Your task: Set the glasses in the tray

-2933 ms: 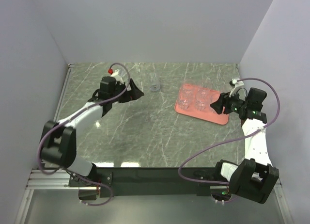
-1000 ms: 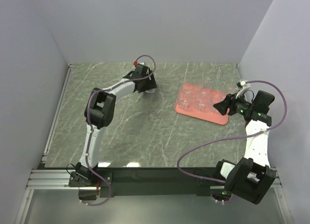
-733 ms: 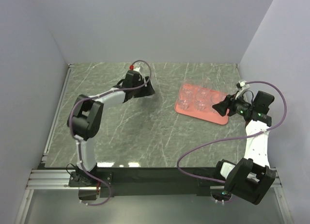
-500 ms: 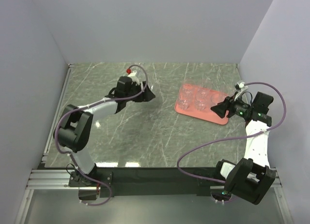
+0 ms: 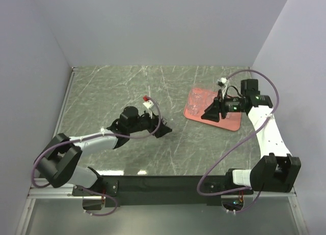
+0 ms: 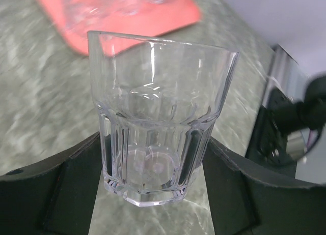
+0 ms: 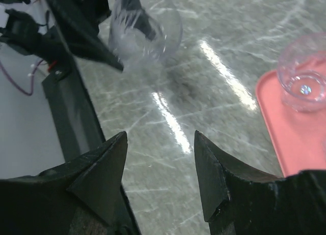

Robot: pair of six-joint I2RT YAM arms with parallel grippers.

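My left gripper (image 5: pixel 162 129) is shut on a clear ribbed glass tumbler (image 6: pixel 158 138), held upright between both fingers above the marble table, near the middle front. The same glass shows in the right wrist view (image 7: pixel 145 31). The salmon-pink tray (image 5: pixel 230 124) lies at the right; its corner shows in the left wrist view (image 6: pixel 168 13). Clear glasses stand in it, two at its left end (image 5: pixel 195 108) and one in the right wrist view (image 7: pixel 303 80). My right gripper (image 5: pixel 209 113) is open and empty, hovering over the tray's left part, pointing left (image 7: pixel 160 158).
The green marble table (image 5: pixel 127 92) is walled by pale panels on three sides. A black rail (image 5: pixel 168 183) with the arm bases runs along the near edge. The right arm and its purple cable (image 5: pixel 239 143) hide part of the tray.
My left arm has carried the glass from the back of the table toward the near middle. My right arm has swung left from the tray's right end to over the tray.
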